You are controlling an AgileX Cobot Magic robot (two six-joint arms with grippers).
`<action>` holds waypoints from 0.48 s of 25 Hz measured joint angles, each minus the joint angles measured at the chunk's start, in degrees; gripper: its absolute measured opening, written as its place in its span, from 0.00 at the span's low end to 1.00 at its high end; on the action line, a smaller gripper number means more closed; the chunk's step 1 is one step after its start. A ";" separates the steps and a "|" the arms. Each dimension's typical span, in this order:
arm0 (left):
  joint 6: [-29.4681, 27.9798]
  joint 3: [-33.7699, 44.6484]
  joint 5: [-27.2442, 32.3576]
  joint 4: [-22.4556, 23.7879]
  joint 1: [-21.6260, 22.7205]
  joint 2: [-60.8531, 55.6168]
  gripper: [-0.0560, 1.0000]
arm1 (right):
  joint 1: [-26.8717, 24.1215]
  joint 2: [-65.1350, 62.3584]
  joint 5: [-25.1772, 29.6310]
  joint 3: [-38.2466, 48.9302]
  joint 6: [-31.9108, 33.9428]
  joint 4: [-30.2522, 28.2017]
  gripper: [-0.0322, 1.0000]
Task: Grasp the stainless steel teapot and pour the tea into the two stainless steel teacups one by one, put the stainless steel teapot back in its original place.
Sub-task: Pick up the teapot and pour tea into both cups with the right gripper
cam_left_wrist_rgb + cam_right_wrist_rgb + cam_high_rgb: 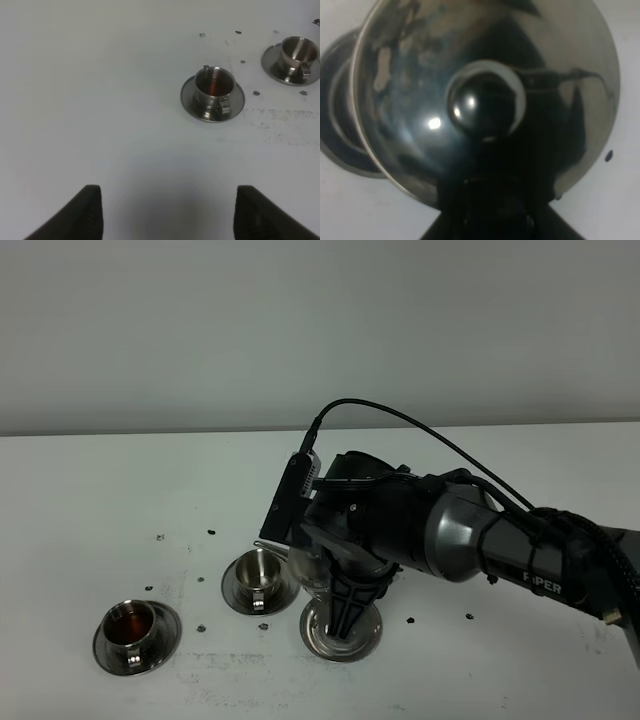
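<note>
The stainless steel teapot [312, 568] is mostly hidden under my right arm near the table's middle. In the right wrist view its domed lid and knob [485, 105] fill the frame. My right gripper [346, 608] [490, 212] is shut on the teapot's handle side. One teacup [260, 572] [298, 52] on its saucer stands just left of the teapot, bare steel showing inside. The other teacup [132, 625] [214, 86] sits further left and holds reddish-brown tea. My left gripper [167, 215] hangs open over bare table, well short of the teacups.
A round steel saucer [340, 634] [335, 125] lies on the white table [80, 500] under the right gripper. Small dark specks [212, 532] dot the table around the cups. The right arm and its cable [400, 420] reach in from the right edge.
</note>
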 joint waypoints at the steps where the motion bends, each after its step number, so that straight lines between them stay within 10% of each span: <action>1: 0.00 0.00 0.00 0.00 0.00 0.00 0.63 | 0.01 0.18 0.05 0.00 0.00 -0.57 0.23; 12: 0.00 0.00 0.00 0.00 0.00 0.00 0.63 | 0.36 1.90 0.00 0.00 -0.23 -2.72 0.23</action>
